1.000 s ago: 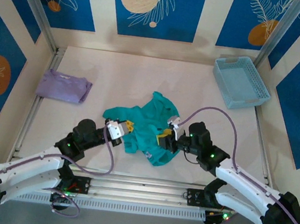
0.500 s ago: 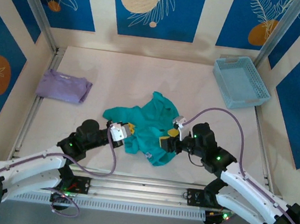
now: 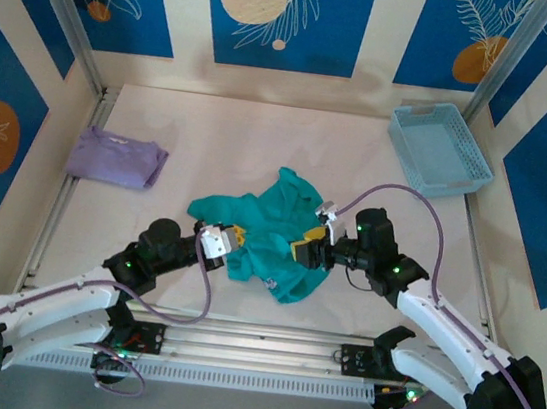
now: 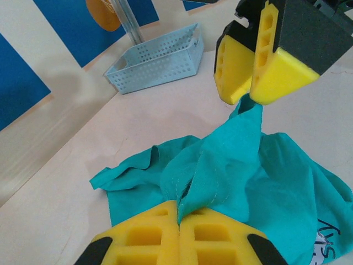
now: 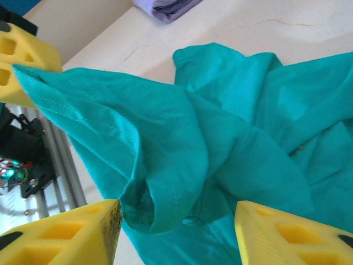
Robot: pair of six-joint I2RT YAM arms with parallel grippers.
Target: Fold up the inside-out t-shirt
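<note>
The teal-green t-shirt [image 3: 273,227] lies crumpled in the middle of the table, with a small label showing near its front hem. My left gripper [image 3: 233,240] is at its left edge, shut on a stitched fold of the cloth [image 4: 179,212]. From there the cloth [image 4: 265,176] runs up in a ridge to the right gripper [image 4: 251,83]. My right gripper [image 3: 306,249] hovers over the shirt's right part. In the right wrist view its jaws [image 5: 176,221] stand wide open on either side of a hemmed loop of the shirt [image 5: 242,121], without pinching it.
A pale lavender folded garment [image 3: 116,157] lies at the table's left. A light blue perforated basket [image 3: 439,151] stands at the back right. Metal frame posts rise at both back corners. A rail [image 3: 255,348] runs along the near edge.
My right gripper has risen a little and edged back over the shirt, its wrist shifting slightly right. The left gripper has barely moved, still holding its fold.
</note>
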